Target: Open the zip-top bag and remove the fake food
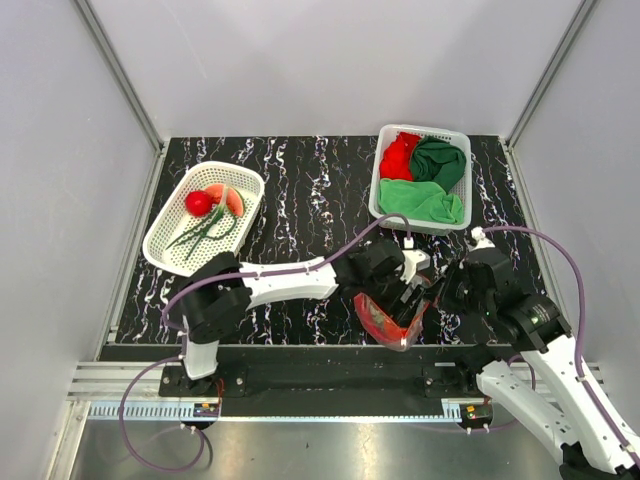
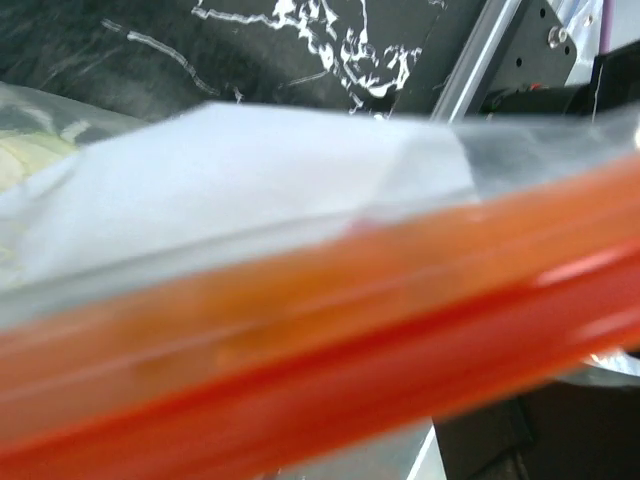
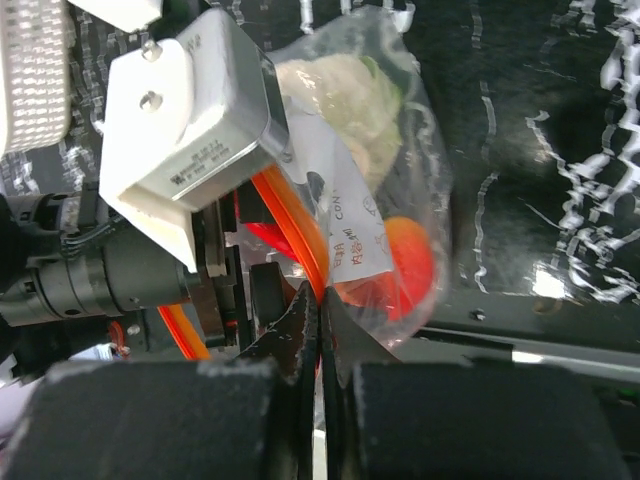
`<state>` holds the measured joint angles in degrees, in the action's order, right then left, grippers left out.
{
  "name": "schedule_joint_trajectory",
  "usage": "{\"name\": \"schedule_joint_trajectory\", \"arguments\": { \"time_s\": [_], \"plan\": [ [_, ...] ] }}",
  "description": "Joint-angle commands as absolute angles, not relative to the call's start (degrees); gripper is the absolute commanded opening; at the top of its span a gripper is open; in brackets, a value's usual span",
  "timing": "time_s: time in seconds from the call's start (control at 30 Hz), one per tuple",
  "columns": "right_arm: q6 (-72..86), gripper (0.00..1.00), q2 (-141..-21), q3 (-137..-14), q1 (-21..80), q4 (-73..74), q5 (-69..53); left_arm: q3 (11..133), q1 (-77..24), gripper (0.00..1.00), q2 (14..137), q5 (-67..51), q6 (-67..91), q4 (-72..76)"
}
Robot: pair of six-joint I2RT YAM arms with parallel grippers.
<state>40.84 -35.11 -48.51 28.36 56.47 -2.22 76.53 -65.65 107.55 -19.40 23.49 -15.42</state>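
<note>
I see L arm (image 1: 290, 280), R arm (image 1: 525, 320) bent inward over the zip-top bag (image 1: 385, 318); R tool (image 3: 318, 310) pinched shut on bag's edge; L tool (image 1: 405, 292) by its zip strip (image 2: 320, 370), open.

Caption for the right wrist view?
Right tool shut on the zip-top bag; pale cabbage and an orange piece show inside.

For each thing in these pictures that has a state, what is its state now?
zip-top bag: holds cabbage and an orange piece; mouth unclear.
right gripper: jaws shut on the zip-top bag.
left gripper: at the zip strip; jaws open.
left basket: holds red fruit, watermelon slice, green pieces.
right basket: holds crumpled cloths, red and green.
</note>
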Motion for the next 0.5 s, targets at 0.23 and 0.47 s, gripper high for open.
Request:
{"name": "schedule_joint_trajectory", "arguments": {
  "time_s": [0.23, 0.47],
  "plan": [
    [42.4, 0.00, -32.9, -49.7, 28.5, 58.9, -1.6, 77.3, -66.6, 0.91, 114.3, -17.6, 25.6, -11.2],
    [41.5, 0.00, -33.2, -49.9, 28.5, 58.3, -1.1, 74.1, -66.9, 0.84, 111.7, -12.5, 22.6, -15.3]
  ]
}}
